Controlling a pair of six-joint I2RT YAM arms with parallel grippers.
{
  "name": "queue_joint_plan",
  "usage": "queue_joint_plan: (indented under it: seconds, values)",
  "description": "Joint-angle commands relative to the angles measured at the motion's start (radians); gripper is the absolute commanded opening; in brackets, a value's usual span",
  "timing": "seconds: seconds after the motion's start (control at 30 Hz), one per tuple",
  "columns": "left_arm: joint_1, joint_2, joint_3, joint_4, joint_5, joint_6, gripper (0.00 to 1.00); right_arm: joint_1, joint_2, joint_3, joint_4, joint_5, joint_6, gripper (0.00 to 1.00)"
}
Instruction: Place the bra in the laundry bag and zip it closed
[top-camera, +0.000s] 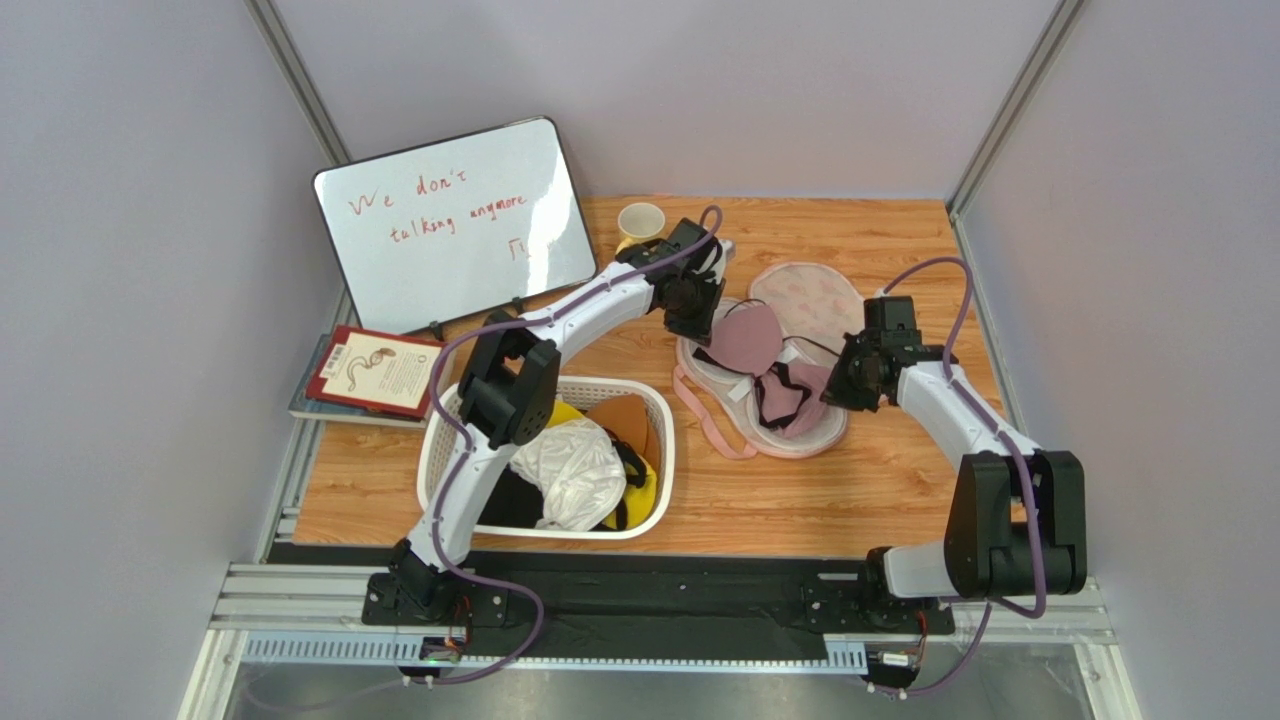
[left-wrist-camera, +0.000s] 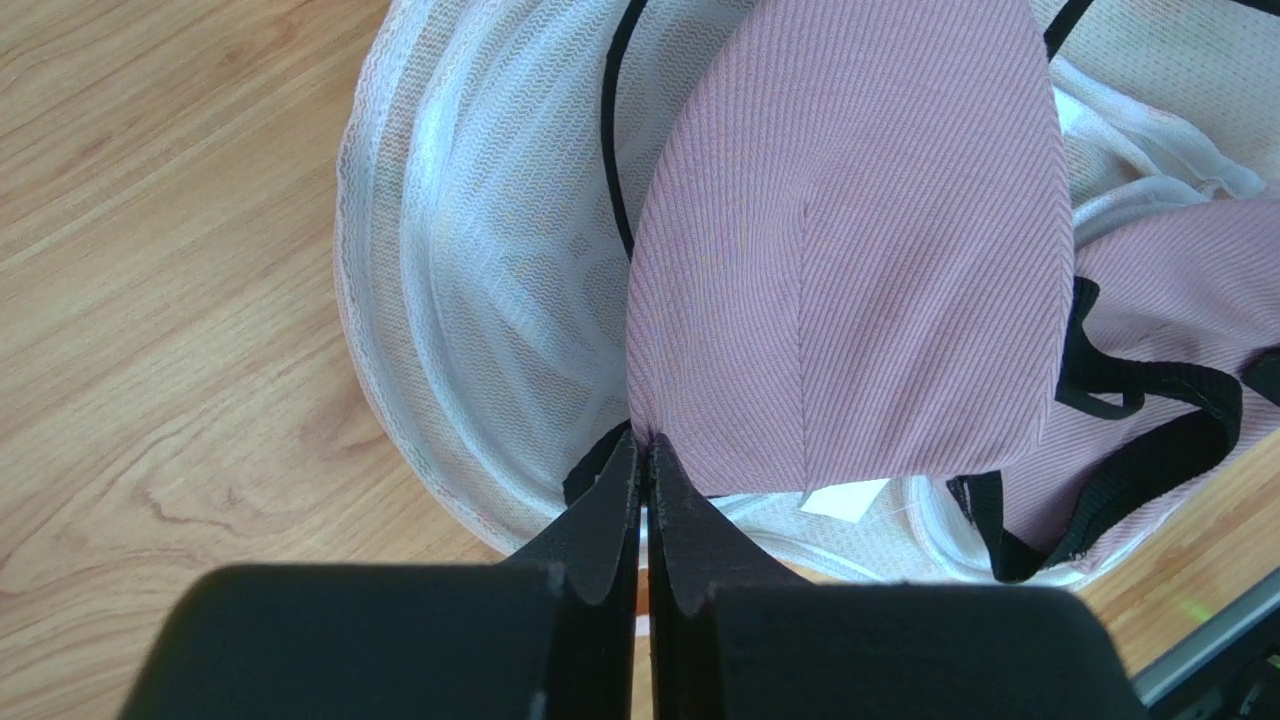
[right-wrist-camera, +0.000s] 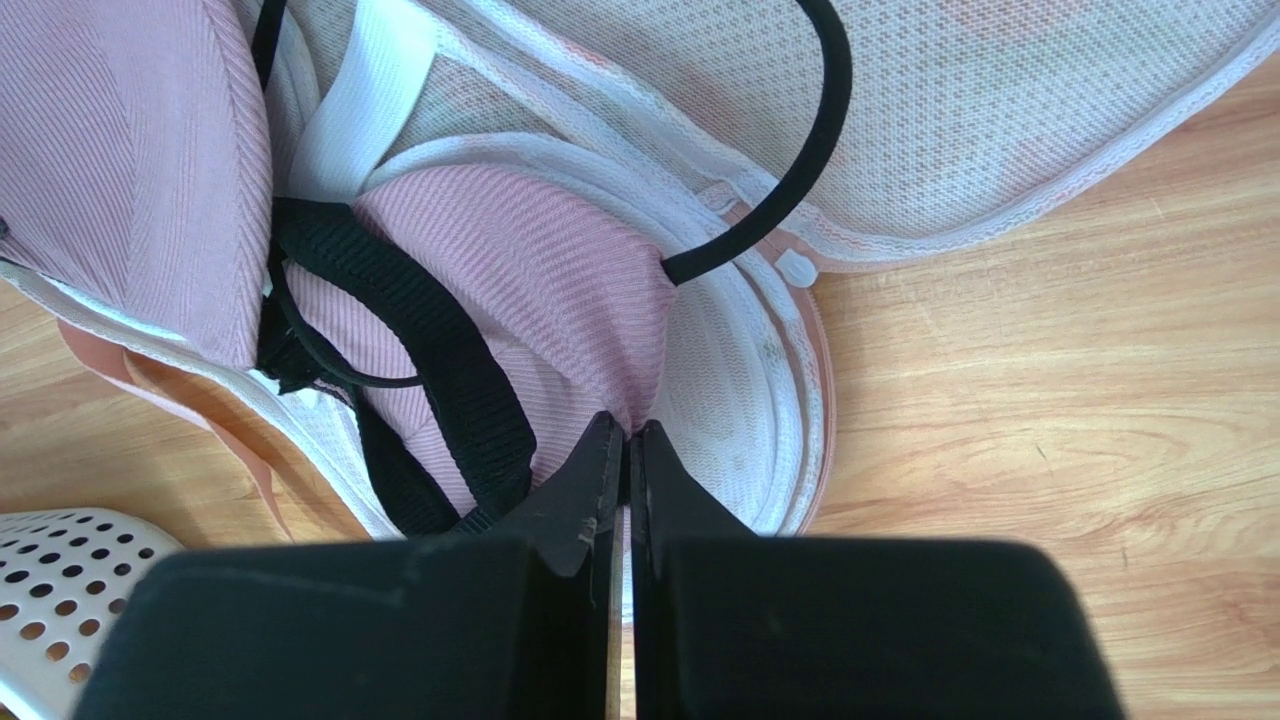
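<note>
On the brown wooden table (top-camera: 902, 495), a white slotted plastic basket (top-camera: 661, 450) sits at 8 o'clock from centre. At 3 o'clock lies the open cream mesh laundry bag (top-camera: 819, 300) with pink edging. The pale pink padded bra (top-camera: 744, 338) with black straps rests half inside it. The left gripper (left-wrist-camera: 646, 450), at the bra's 10 o'clock, is pinched onto a cup edge. The right gripper (right-wrist-camera: 628, 435), at 3 o'clock, is pressed together at the other cup's edge beside the bag's rim.
</note>
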Motion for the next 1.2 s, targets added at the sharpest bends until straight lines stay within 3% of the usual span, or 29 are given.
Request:
queue_joint_plan:
  seconds: [0.0, 0.17, 0.23, 0.43, 0.47, 0.53, 0.57, 0.73, 0.9, 1.03, 1.17]
  values:
    - [-0.005, 0.012, 0.048, 0.012, 0.006, 0.007, 0.00, 0.002, -0.010, 0.034, -0.016, 0.028, -0.017, 0.01]
    - [-0.005, 0.010, 0.050, 0.005, -0.012, 0.002, 0.01, 0.003, -0.010, 0.045, -0.033, 0.034, -0.002, 0.07]
    - [-0.005, 0.001, 0.046, -0.009, -0.028, 0.005, 0.06, 0.003, -0.015, 0.048, -0.054, 0.043, 0.009, 0.18]
    - [-0.005, -0.060, 0.048, -0.037, -0.068, 0.025, 0.32, 0.003, -0.056, 0.065, -0.100, 0.028, 0.025, 0.47]
    - [-0.003, -0.079, 0.046, -0.038, -0.072, 0.024, 0.41, 0.003, -0.058, 0.078, -0.115, 0.025, 0.025, 0.54]
    - [-0.005, -0.099, 0.054, -0.052, -0.086, 0.024, 0.49, 0.000, -0.064, 0.094, -0.137, 0.025, 0.029, 0.56]
    - [-0.005, -0.122, 0.053, -0.057, -0.092, 0.022, 0.53, 0.002, -0.073, 0.103, -0.155, 0.033, 0.030, 0.63]
    - [-0.005, -0.195, 0.037, -0.069, -0.098, 0.014, 0.56, -0.028, -0.098, 0.169, -0.181, 0.056, 0.042, 0.71]
    - [-0.006, -0.289, -0.019, -0.068, -0.057, -0.028, 0.56, -0.153, -0.053, 0.224, -0.163, 0.073, 0.107, 0.82]
    - [-0.020, -0.399, -0.125, -0.031, -0.019, -0.068, 0.54, -0.308, 0.042, 0.238, -0.085, -0.044, 0.163, 0.82]
    - [-0.046, -0.505, -0.290, 0.030, 0.007, -0.107, 0.52, -0.334, 0.131, 0.311, -0.054, 0.006, 0.109, 0.82]
